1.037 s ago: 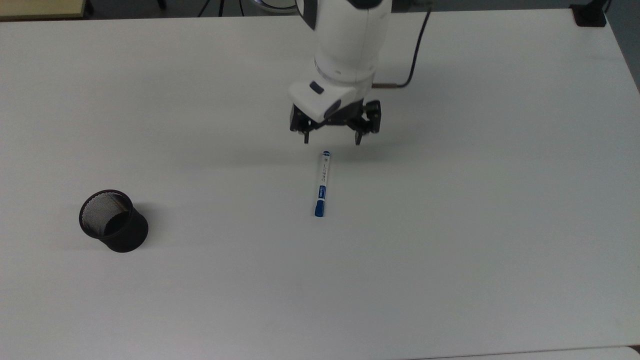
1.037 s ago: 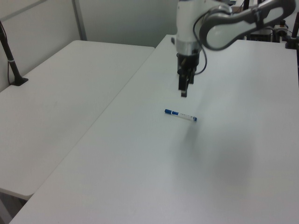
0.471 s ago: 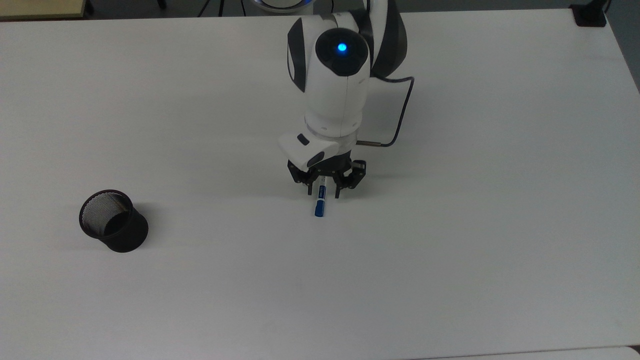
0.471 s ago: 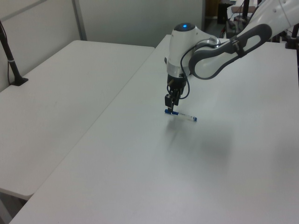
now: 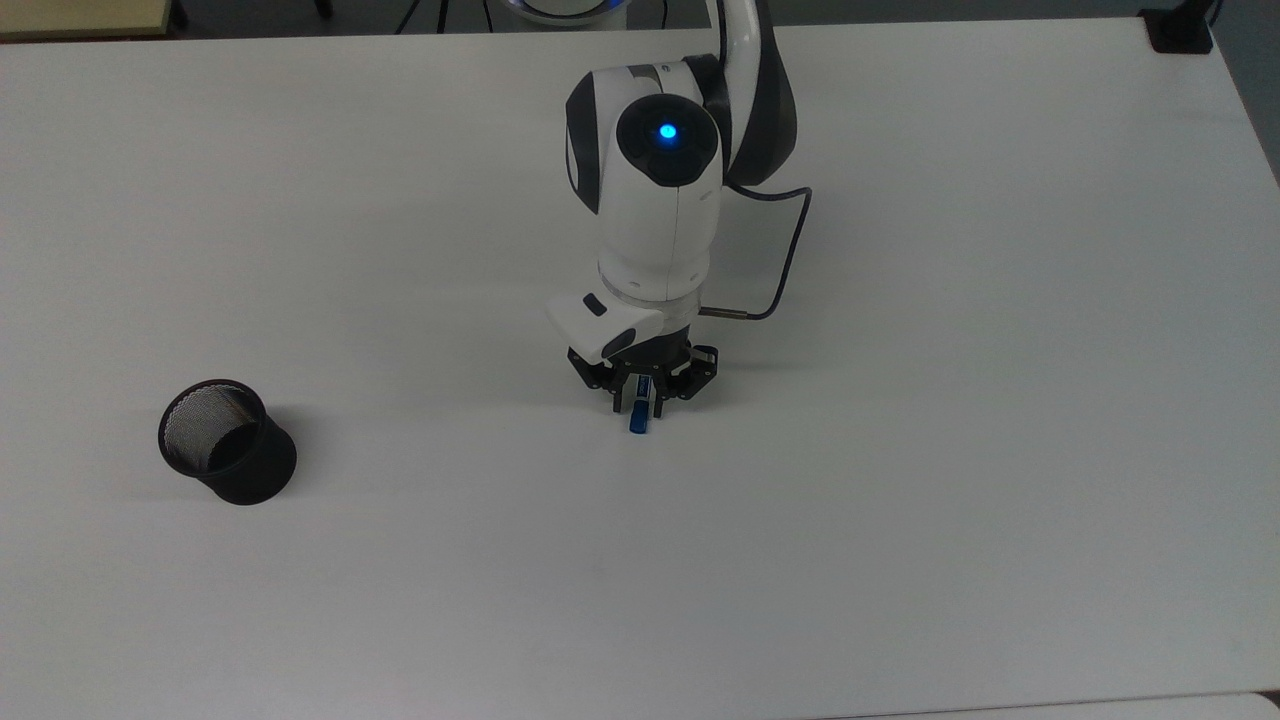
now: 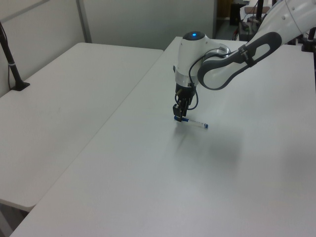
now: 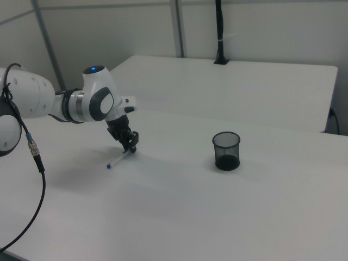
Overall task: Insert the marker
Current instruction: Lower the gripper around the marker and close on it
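The marker [image 5: 639,419] seems light, stiff and smooth; the jaws of the gripper [image 5: 640,398] stand narrow around its capped half, pointing to 6 o'clock in the top view, but I cannot tell if they grip.

A black mesh cup [image 5: 226,441] stands upright on the white table [image 5: 900,520].

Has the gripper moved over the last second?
Yes. In the top view the gripper has travelled toward the bottom of the picture, from beyond the marker's far end down onto its blue cap end, while the mesh cup stayed put.
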`<state>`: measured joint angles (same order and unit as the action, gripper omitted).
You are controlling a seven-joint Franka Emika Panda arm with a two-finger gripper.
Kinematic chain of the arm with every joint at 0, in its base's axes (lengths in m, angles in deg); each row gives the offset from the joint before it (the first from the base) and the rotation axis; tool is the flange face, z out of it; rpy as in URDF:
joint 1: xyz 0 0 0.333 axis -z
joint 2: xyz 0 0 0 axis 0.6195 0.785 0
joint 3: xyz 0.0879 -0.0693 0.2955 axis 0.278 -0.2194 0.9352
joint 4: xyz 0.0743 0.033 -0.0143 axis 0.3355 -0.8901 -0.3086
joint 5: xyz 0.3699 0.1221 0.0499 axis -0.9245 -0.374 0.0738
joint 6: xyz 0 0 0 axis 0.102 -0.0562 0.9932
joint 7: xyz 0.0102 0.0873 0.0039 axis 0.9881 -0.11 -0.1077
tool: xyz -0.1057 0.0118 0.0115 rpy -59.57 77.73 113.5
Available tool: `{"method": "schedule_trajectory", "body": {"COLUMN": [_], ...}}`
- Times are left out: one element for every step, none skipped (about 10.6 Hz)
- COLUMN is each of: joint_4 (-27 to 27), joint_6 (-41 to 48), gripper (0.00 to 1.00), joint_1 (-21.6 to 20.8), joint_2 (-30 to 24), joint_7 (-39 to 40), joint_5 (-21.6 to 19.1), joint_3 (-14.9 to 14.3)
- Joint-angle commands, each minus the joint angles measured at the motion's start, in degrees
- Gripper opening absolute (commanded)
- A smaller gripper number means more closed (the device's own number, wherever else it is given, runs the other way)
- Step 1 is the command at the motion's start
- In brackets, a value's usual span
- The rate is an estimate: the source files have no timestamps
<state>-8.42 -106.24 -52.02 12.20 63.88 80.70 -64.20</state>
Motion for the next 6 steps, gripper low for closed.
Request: {"method": "schedule_trajectory", "body": {"joint_4": [0.6,0.7,0.8,1.5,1.6,1.8], "joint_6": [-1.3,-1.3,-1.5,-1.8,-1.9,-2.1], "gripper": [0.38,0.3,0.24,0.17,0.13,0.12], "joint_1": [-0.5,-0.5,-0.5,-0.4,-0.2,0.5], "joint_2": [1.0,1.7,1.7,1.7,1.7,1.7], "joint_7": [-1.1,-1.1,-1.1,-1.1,-1.0,-1.0], "joint_5": [0.2,0.3,0.3,0.2,0.3,0.3], "joint_3": [-0.5,-0.5,-0.5,-0.6,-0.8,-0.8]}}
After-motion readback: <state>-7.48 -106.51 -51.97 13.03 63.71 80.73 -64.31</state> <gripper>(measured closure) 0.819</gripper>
